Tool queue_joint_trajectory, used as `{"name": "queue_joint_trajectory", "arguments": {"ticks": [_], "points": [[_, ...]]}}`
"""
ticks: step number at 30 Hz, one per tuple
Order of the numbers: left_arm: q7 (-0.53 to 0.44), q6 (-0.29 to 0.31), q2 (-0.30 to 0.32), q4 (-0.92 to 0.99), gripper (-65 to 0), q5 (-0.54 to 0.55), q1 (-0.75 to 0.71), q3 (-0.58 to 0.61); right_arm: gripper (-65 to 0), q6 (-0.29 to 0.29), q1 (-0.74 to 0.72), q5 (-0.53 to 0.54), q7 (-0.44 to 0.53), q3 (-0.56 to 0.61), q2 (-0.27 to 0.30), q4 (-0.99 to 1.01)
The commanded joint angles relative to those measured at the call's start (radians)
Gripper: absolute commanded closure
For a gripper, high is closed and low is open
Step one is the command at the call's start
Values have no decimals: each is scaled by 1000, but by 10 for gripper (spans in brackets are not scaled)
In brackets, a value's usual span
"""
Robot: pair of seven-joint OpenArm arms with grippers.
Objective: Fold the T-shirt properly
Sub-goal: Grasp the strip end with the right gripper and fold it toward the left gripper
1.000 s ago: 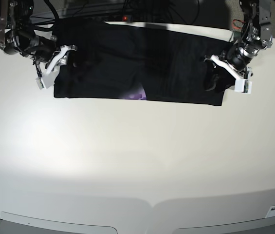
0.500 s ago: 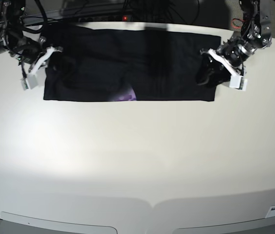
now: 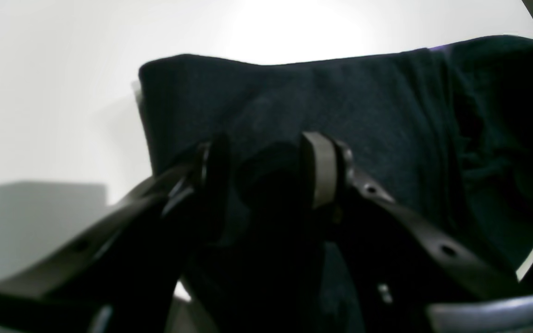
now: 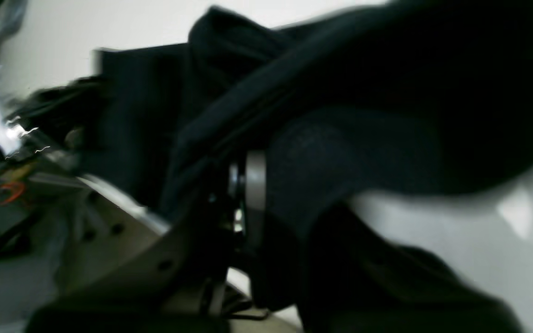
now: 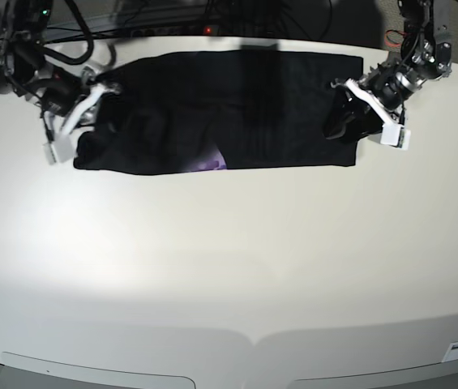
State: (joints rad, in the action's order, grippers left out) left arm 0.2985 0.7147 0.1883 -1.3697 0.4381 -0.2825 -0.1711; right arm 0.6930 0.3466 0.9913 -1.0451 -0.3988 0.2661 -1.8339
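The black T-shirt (image 5: 245, 105) lies as a long folded band across the far part of the white table (image 5: 229, 267). A bit of purple print (image 5: 210, 163) peeks out at its near edge. My left gripper (image 5: 358, 113) is at the band's right end; in the left wrist view its fingers (image 3: 322, 171) stand part open over flat-lying black cloth (image 3: 266, 180). My right gripper (image 5: 79, 121) is at the left end. There one finger pad (image 4: 255, 180) presses into a raised fold of the T-shirt (image 4: 363, 157); the other finger is hidden by cloth.
Cables and dark equipment with a small red light (image 5: 208, 30) sit just behind the table's far edge. The shirt's far hem lies close to that edge. The table's near rim (image 5: 253, 348) has a seam in the middle.
The right arm moved up and sideways, the left arm only a little, and the shirt shifted slightly left. The right gripper closed on the left end, which is now bunched and lifted.
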Motion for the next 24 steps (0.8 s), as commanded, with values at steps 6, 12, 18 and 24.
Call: {"name": "queue_joint_trajectory", "arguments": {"ticks": [6, 12, 18, 24], "points": [[25, -17, 11, 41, -244, -30, -2, -4, 0, 5, -15, 37, 46, 156, -93, -69], [11, -17, 6, 111, -244, -30, -2, -4, 0, 5, -71, -65, 73, 333, -204, -69], [15, -17, -13, 120, -244, -30, -2, -4, 0, 5, -109, -230, 119, 505, -332, -69], [14, -17, -22, 120, -244, -49, -3, -4, 0, 5, -111, -391, 198, 636, -421, -68]]}}
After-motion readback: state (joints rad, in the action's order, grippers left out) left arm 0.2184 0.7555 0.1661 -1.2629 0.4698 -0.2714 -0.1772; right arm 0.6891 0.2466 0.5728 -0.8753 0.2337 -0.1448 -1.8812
